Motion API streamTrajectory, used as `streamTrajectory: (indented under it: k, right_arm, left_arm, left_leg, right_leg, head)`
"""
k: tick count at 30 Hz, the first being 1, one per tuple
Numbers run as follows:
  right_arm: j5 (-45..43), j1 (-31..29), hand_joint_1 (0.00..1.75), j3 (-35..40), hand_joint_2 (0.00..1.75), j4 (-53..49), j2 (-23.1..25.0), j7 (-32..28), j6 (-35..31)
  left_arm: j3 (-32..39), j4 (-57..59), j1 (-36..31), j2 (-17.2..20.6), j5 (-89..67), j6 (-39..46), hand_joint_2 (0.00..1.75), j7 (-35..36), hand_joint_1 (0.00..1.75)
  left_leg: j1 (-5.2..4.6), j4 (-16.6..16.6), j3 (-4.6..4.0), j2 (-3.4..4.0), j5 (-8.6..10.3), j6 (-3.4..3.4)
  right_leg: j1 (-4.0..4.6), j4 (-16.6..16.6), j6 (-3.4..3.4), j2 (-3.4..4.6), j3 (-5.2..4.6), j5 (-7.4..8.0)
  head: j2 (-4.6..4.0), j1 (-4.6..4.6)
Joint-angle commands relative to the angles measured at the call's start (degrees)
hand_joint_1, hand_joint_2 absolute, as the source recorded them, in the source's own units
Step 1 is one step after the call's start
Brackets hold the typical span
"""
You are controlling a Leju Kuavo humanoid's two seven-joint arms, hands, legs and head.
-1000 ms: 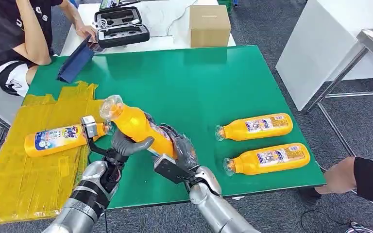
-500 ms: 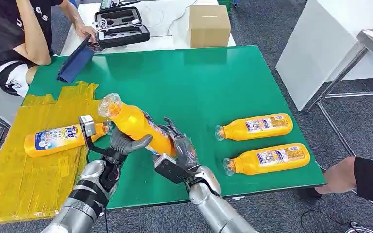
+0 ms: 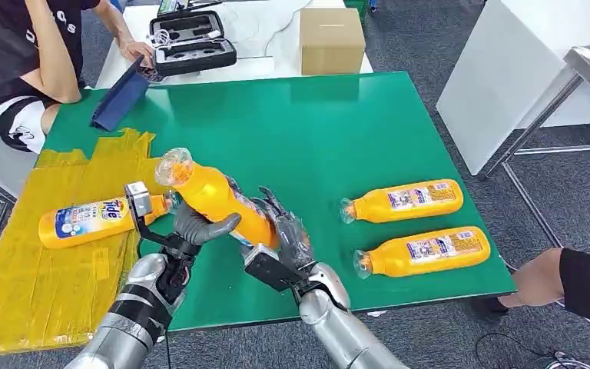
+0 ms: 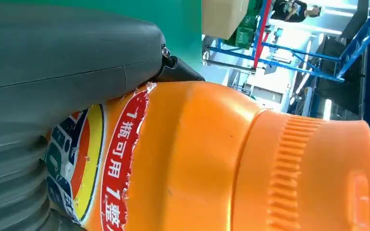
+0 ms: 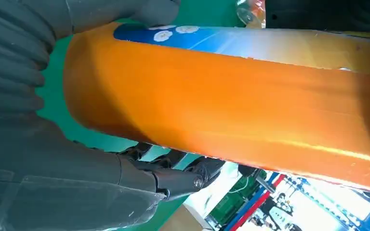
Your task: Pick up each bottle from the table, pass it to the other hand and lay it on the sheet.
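An orange detergent bottle (image 3: 215, 201) is held tilted above the green table (image 3: 315, 131), clear cap toward the yellow sheet (image 3: 54, 284). My left hand (image 3: 192, 231) grips its middle, thumb wrapped over it; up close, that hand (image 4: 53, 72) presses the label of the bottle (image 4: 212, 159). My right hand (image 3: 284, 231) sits at the bottle's base with fingers spread; its dark fingers (image 5: 173, 180) stand just off the bottle (image 5: 231, 101). Another bottle (image 3: 84, 221) lies on the sheet. Two more bottles (image 3: 407, 200) (image 3: 426, 251) lie on the table at the right.
A person (image 3: 23, 61) sits at the table's far left corner beside a blue folder (image 3: 119, 100). A black case (image 3: 192, 42) and a cardboard box (image 3: 331, 40) stand behind the table. Another person's leg shows at the right edge.
My right hand's fingers have lifted and spread away from the bottle, while my left hand keeps its grip. The bottle has barely moved.
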Motion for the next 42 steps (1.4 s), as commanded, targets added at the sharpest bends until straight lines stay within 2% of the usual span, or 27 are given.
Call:
streamTrajectory:
  k: [1,4,5,6,8,11,13,16,19,22,24,27,32,35,37,42]
  right_arm:
    - [-0.17,-0.85,0.54,0.24,1.75,0.57,-1.25,-0.39,-0.03]
    - [-0.17,-0.85,0.54,0.24,1.75,0.57,-1.25,-0.39,-0.03]
    - [-19.41,9.65,0.00,-7.17,1.75,-21.03,-4.12,-6.72,2.56]
    - [-19.26,15.81,0.00,-7.42,1.75,-39.32,-9.40,2.56,6.04]
    - [-17.91,18.55,0.00,-9.95,1.75,-45.88,-9.93,6.02,9.16]
    - [-17.31,17.86,0.00,-9.77,1.75,-43.70,-8.98,5.47,9.05]
    - [-16.87,17.07,0.00,-9.55,1.75,-41.47,-8.27,4.31,8.50]
    - [-16.67,16.74,0.00,-9.52,1.75,-40.58,-7.98,3.79,8.02]
    - [-16.38,16.71,0.00,-9.37,1.75,-40.38,-7.89,3.34,7.46]
    - [-16.46,16.54,0.00,-9.41,1.75,-39.84,-8.03,3.31,7.51]
    - [-16.38,16.34,0.00,-9.54,1.75,-39.67,-8.18,3.19,7.31]
    - [-16.18,16.16,0.00,-9.90,1.75,-40.03,-8.38,3.04,7.11]
    - [-16.16,16.13,0.00,-9.94,1.75,-40.08,-8.40,3.04,7.10]
    - [-15.84,16.01,0.00,-10.01,1.75,-40.08,-8.26,3.00,7.13]
    - [-15.53,15.99,0.00,-10.09,1.75,-40.19,-8.11,3.16,7.29]
    - [-14.76,16.76,0.00,-10.77,1.75,-41.31,-7.83,3.83,7.48]
  left_arm:
    - [0.77,3.55,-3.06,0.72,-0.10,0.36,1.75,0.29,1.75]
    - [0.77,3.55,-3.06,0.72,-0.10,0.36,1.75,0.29,1.75]
    - [4.33,-5.44,-0.49,4.41,-20.36,21.96,1.75,-9.85,1.75]
    - [8.58,-13.38,1.96,8.40,-21.40,39.52,1.75,-4.38,1.75]
    - [13.65,-16.45,2.76,8.26,-24.13,35.05,1.75,-2.10,1.75]
    - [14.21,-15.94,2.69,6.93,-25.34,34.93,1.75,-2.40,1.75]
    - [14.33,-15.15,2.53,5.90,-26.28,35.12,1.75,-2.95,1.75]
    - [14.35,-14.73,2.37,5.61,-26.51,35.24,1.75,-3.13,1.75]
    - [14.82,-14.49,2.33,5.41,-26.55,34.82,1.75,-3.19,1.75]
    - [14.71,-14.36,2.29,5.42,-26.67,34.68,1.75,-3.26,1.75]
    - [13.63,-14.06,2.10,6.32,-30.29,36.77,1.75,-3.65,1.75]
    - [11.02,-13.34,1.50,8.03,-39.89,41.75,1.75,-2.64,1.75]
    - [10.96,-13.45,1.45,7.98,-40.03,41.77,1.75,-2.58,1.75]
    - [7.72,-12.28,1.01,9.61,-53.78,48.50,1.75,0.60,1.75]
    - [5.54,-10.54,0.66,10.72,-64.97,52.40,1.75,5.11,1.75]
    - [3.84,-6.21,-0.02,12.26,-85.71,56.53,1.75,16.52,1.75]
  left_leg:
    - [0.03,0.02,0.26,-0.04,-0.11,-0.05]
    - [0.03,0.02,0.27,-0.05,-0.12,-0.05]
    - [0.02,0.02,0.24,-0.05,-0.10,-0.05]
    - [0.04,-0.02,0.20,-0.04,-0.08,-0.06]
    - [0.03,0.03,0.09,-0.03,-0.12,-0.05]
    - [0.01,0.00,0.05,-0.06,-0.11,-0.03]
    - [0.06,0.11,0.17,0.19,-0.34,-0.19]
    - [0.04,0.01,0.18,-0.25,-0.21,-0.16]
    - [0.05,0.03,0.18,-0.11,-0.23,-0.14]
    - [0.03,0.00,0.15,-0.04,-0.20,-0.16]
    - [0.04,0.02,0.31,-0.05,-0.26,-0.19]
    - [0.04,-0.02,0.07,-0.07,-0.13,-0.16]
    - [0.05,0.00,0.18,-0.02,-0.19,-0.16]
    - [0.05,0.00,0.18,-0.05,-0.19,-0.17]
    - [0.05,0.01,0.25,-0.07,-0.21,-0.18]
    - [0.02,-0.03,0.14,-0.03,-0.15,-0.16]
  right_leg:
    - [0.05,0.00,-0.09,-0.12,0.29,-0.12]
    - [0.05,0.01,-0.08,-0.13,0.30,-0.13]
    - [0.04,0.01,-0.08,-0.13,0.26,-0.11]
    - [0.06,-0.03,-0.08,-0.10,0.21,-0.09]
    - [0.05,0.02,-0.08,-0.10,0.11,-0.12]
    - [0.02,0.03,-0.09,-0.11,0.11,-0.13]
    - [0.07,0.09,-0.14,0.11,0.07,-0.19]
    - [0.05,0.00,-0.15,-0.30,0.19,-0.27]
    - [0.05,0.00,-0.16,-0.14,0.21,-0.23]
    - [0.03,0.00,-0.18,-0.16,0.13,-0.18]
    - [0.05,0.01,-0.22,-0.23,0.28,-0.26]
    - [0.04,-0.03,-0.18,-0.21,0.06,-0.14]
    - [0.05,-0.01,-0.18,-0.20,0.17,-0.19]
    - [0.05,0.00,-0.19,-0.23,0.17,-0.21]
    - [0.06,0.01,-0.21,-0.25,0.23,-0.23]
    - [0.02,-0.01,-0.18,-0.19,0.10,-0.16]
  head:
    - [0.00,0.00]
    - [0.00,0.00]
    - [0.00,0.00]
    - [0.00,0.00]
    - [0.00,0.00]
    - [0.00,-0.07]
    - [0.00,0.00]
    - [0.00,-0.02]
    - [0.00,-0.02]
    - [0.00,-0.02]
    - [0.00,-0.02]
    - [0.00,-0.02]
    - [0.00,-0.02]
    - [0.00,-0.02]
    - [0.00,-0.02]
    - [0.00,-0.02]
